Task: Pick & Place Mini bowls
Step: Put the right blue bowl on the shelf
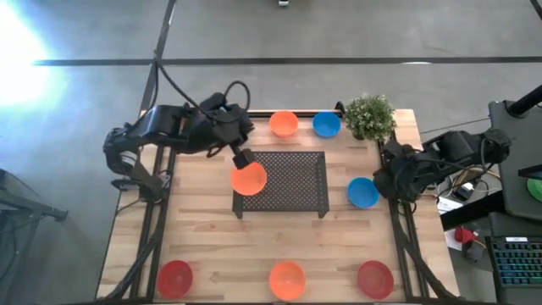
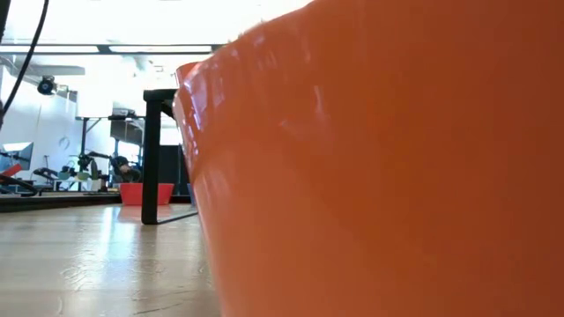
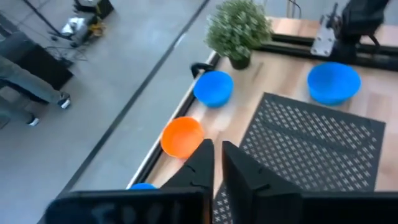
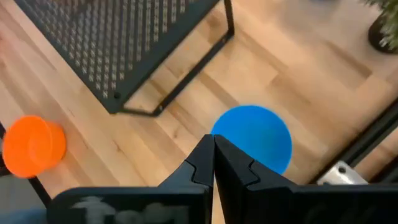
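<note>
Jaws of the left gripper (image 1: 241, 158) are empty, well above an orange bowl (hidden in its wrist view) at the rack's (image 1: 292, 180) edge. Right gripper (image 4: 213, 155) is resting shut above a blue bowl (image 4: 258, 138).

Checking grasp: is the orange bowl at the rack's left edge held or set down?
Set down, it seems: in the high view the left gripper is well above the orange bowl's rim over the rack edge. Contact with the rack: cannot tell.

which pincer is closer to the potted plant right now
Right. The right pincer sits at the table's right edge, just below the potted plant in the high view. The left pincer is across the mesh rack, holding nothing.
</note>
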Controlling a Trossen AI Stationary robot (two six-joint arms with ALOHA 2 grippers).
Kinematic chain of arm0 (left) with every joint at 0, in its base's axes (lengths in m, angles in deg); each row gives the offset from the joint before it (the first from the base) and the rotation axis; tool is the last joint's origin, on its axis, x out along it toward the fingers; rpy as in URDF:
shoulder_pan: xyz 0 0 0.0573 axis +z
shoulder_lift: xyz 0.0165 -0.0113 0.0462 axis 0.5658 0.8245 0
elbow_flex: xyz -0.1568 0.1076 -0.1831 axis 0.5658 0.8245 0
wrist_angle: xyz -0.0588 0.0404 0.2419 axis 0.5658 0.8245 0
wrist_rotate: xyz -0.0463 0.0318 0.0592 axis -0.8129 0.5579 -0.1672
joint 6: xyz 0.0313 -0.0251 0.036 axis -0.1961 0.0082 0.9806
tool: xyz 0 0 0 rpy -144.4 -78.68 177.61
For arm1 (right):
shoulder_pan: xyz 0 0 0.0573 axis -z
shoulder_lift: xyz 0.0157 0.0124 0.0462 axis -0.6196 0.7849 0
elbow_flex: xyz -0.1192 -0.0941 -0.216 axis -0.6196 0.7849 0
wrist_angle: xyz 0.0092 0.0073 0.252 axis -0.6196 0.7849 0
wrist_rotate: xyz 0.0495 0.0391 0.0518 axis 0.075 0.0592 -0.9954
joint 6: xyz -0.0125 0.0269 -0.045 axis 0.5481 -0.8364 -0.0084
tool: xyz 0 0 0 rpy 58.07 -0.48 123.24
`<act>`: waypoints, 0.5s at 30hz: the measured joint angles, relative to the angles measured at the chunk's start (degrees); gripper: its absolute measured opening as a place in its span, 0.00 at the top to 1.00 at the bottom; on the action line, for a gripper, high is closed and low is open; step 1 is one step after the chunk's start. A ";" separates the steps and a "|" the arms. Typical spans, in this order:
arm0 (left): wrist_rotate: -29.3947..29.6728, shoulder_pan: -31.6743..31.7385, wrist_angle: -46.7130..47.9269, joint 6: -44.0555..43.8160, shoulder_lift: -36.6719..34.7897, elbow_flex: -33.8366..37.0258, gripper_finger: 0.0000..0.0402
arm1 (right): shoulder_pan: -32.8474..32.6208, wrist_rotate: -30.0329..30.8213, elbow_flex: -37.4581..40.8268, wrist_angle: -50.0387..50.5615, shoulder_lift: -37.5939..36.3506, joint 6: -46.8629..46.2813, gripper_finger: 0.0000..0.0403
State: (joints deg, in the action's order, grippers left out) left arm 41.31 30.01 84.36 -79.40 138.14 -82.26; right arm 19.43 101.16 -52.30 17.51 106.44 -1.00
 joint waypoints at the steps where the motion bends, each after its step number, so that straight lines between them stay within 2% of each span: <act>1: 0.45 0.00 -0.03 -0.16 -0.41 0.00 0.97 | 0.00 -0.05 0.23 0.01 0.48 -0.06 0.98; 9: 1.66 0.00 -0.38 -0.06 -2.63 0.00 1.00 | 0.00 -1.16 1.04 -0.11 2.74 -2.50 0.97; 15: 1.66 0.00 -0.35 0.78 -2.69 0.00 1.00 | 0.00 -1.78 1.79 -0.44 2.95 -6.02 0.85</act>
State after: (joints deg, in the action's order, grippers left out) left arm 42.97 30.01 84.01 -78.61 135.45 -82.26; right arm 19.43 99.39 -50.50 17.08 109.39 -7.02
